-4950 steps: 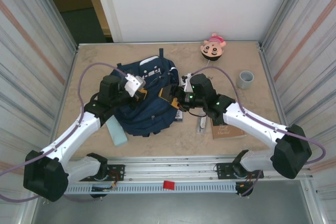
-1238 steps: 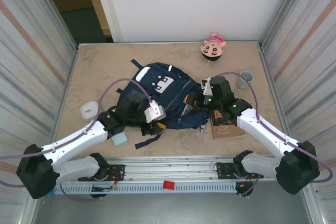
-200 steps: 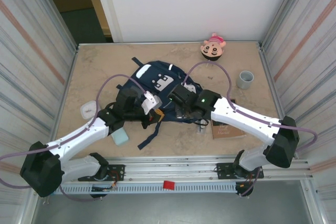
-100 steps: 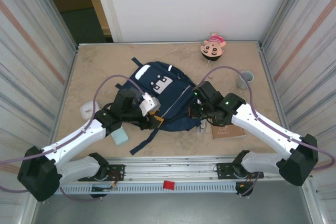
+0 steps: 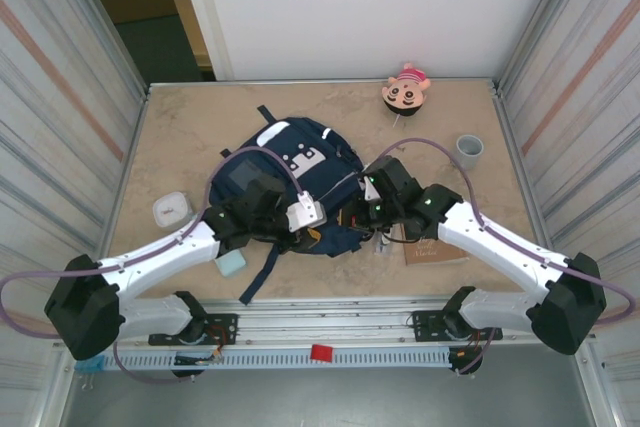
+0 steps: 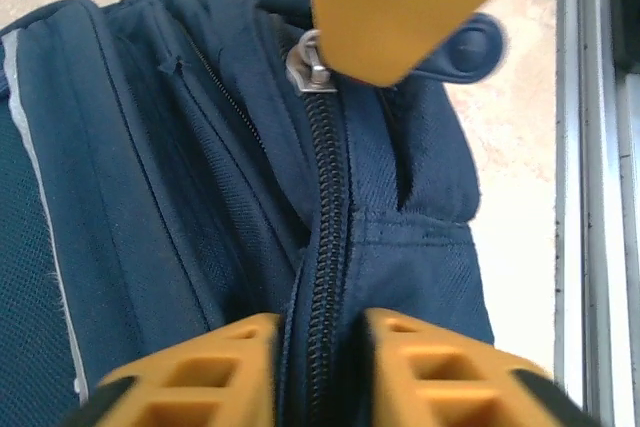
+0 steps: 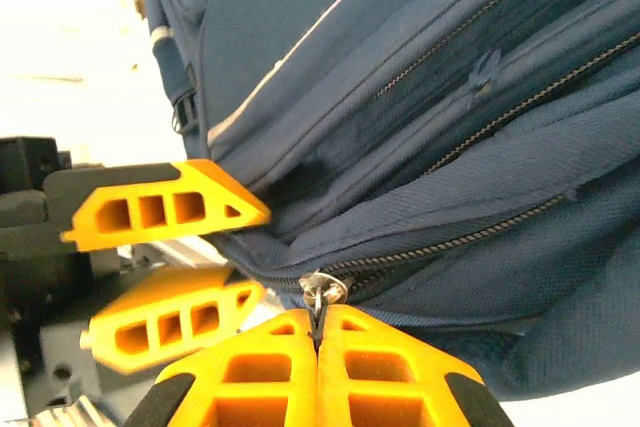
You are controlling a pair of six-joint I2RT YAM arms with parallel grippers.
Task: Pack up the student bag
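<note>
Far left on the table (image 5: pixel 180 137), a small white container (image 5: pixel 170 210) and a teal block (image 5: pixel 231 263); next, the left gripper (image 6: pixel 320 347), nearly closed and astride the zip seam of the student bag (image 5: pixel 290 162), which lies patched face up at mid-table. Just right of that, the right gripper (image 7: pixel 318 332), clamped fully on the metal zipper pull (image 7: pixel 322 290) at the bag's near edge. Further right, a brown book (image 5: pixel 432 247) with cover lettering too small to read, a grey cup (image 5: pixel 468 150) and a doll's head (image 5: pixel 405 90).

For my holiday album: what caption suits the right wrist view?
Right gripper, shut, pinches the metal zipper pull of the navy student bag.
</note>
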